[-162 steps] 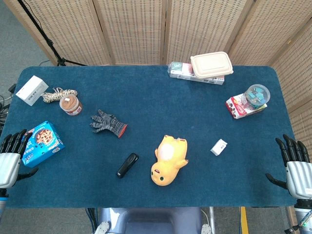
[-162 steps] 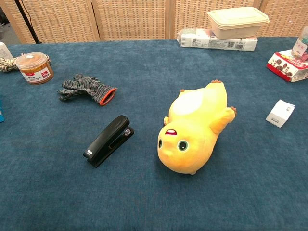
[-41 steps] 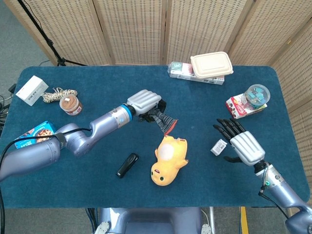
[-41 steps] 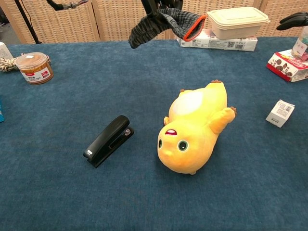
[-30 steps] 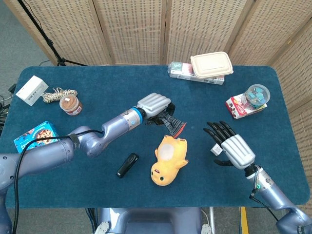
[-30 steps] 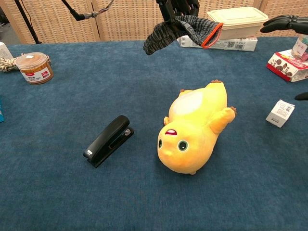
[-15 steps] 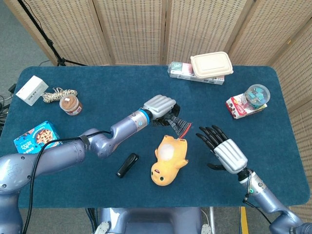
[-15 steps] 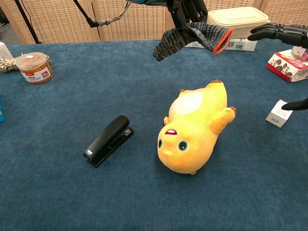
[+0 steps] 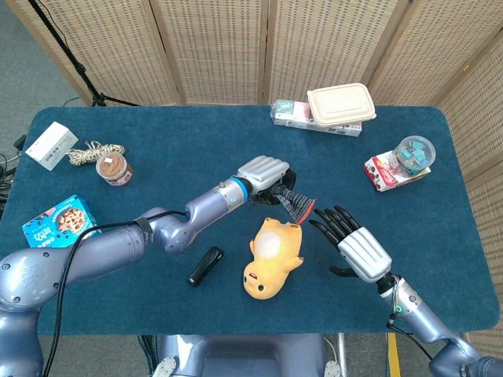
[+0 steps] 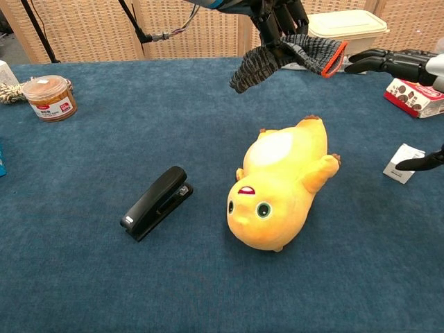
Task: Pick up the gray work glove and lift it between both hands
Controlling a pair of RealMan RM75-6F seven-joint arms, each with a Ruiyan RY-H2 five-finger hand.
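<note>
Head view: one gray work glove, two hands, one plush

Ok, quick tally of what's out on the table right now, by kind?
Boxes and packs: 6 (white box, cookie box, small white box, lidded container, pack under it, red snack pack)
Jars and cups: 2
Rope: 1
Stapler: 1
Plush toy: 1
Glove, held up by left hand: 1
Total: 12

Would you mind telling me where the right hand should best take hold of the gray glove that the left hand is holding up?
Probably at the orange-edged cuff of the gray glove, coming from the robot's right. The left hand grips the middle, and the cuff end sticks out free toward the open right hand, whose fingertips are already near it.
</note>
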